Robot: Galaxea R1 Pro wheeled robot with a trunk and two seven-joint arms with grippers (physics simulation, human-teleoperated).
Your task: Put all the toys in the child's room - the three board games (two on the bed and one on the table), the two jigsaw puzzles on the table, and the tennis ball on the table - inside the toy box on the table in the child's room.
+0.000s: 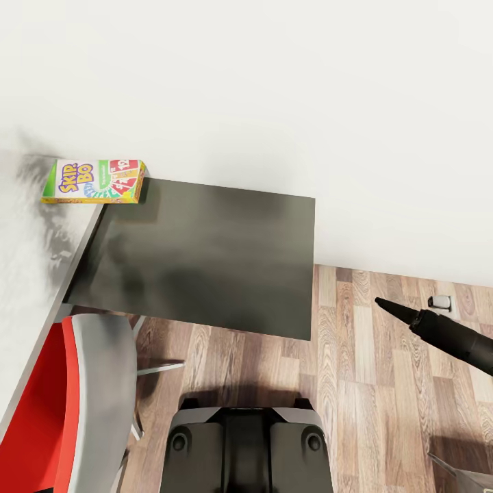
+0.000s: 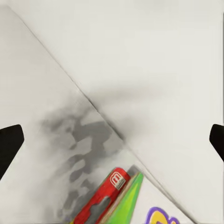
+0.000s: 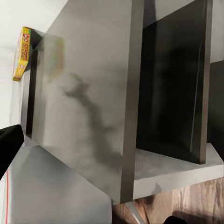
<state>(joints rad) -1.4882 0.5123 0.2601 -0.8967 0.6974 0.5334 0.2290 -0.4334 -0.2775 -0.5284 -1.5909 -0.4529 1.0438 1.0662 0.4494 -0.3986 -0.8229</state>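
One Skip-Bo board game (image 1: 94, 181) is in the head view: a thin rectangular box with a yellow, green and red printed cover, lying flat on the light grey table top (image 1: 27, 274) at its far corner, close against the plain white wall (image 1: 274, 89). The same box appears in the right wrist view as a narrow yellow edge (image 3: 24, 52) at the wall, and in the left wrist view as a red and green corner (image 2: 114, 196) lying on the pale top. One dark grey open shelf unit stands beside the table; its top is flat, matt and rectangular. One chair (image 1: 75, 404) stands beside the table edge, with a red seat, a smooth grey curved back and thin metal legs. The floor (image 1: 383, 383) is wood plank with visible grain, and one small white socket (image 1: 441, 302) sits low at the wall. The right arm (image 1: 445, 335) is one dark, tapered cylinder over the floor, well apart from the game box; whether the right gripper (image 3: 88, 184) is spread or closed cannot be told, since just two dark tips show at the edges of its wrist view. The left gripper (image 2: 112, 140) has its two black fingers (image 2: 8, 142) spread wide, with nothing between them, above the table top near the box. The robot's dark base (image 1: 246, 445) shows at the bottom.
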